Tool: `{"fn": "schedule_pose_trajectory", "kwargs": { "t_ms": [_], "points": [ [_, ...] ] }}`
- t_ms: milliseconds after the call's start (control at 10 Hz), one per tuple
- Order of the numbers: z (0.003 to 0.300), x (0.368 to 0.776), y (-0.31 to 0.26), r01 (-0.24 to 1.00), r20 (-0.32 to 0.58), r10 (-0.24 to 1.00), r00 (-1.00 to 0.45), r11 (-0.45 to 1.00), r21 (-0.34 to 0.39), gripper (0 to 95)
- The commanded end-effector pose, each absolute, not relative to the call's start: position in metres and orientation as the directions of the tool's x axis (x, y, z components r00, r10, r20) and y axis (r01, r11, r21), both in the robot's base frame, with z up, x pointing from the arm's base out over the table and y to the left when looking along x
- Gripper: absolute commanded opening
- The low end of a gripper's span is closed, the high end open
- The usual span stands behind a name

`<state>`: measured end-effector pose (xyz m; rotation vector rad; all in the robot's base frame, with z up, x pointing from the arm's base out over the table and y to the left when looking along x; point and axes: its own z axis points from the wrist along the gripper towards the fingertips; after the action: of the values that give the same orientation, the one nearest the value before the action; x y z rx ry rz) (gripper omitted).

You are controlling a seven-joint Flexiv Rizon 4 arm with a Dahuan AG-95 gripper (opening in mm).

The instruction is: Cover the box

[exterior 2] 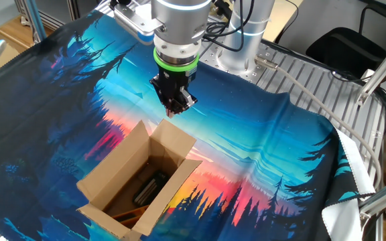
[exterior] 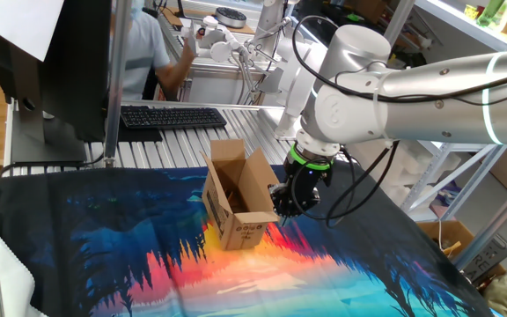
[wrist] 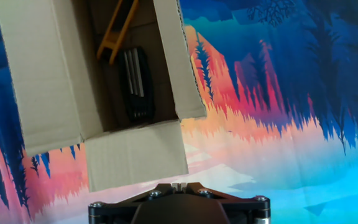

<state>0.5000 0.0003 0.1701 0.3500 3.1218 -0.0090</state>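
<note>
The box stands open on the printed cloth that covers the bench, all its flaps still up or spread out, with a black tool set and a yellow thing inside. The gripper hangs just beside the nearest flap, pointing down, its jaws closed on nothing. I think the risk is in the push: the box is light, so it may slide or tip on the cloth instead of the flap folding. A flap can also spring up again, or catch on another one.
</note>
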Motion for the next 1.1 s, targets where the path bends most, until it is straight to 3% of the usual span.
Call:
{"fn": "schedule_pose_trajectory", "kwargs": {
  "t_ms": [100,700,1100],
  "points": [
    [0.1698,0.498,0.0016,0.398,0.009,0.398,-0.917,0.917,0.021,0.0],
    [0.1698,0.4965,0.0019,0.434,0.031,0.433,-0.901,0.899,0.061,0.0],
    [0.1758,0.494,0.0034,0.413,0.06,0.41,-0.91,0.909,0.052,0.0]
  ]
}}
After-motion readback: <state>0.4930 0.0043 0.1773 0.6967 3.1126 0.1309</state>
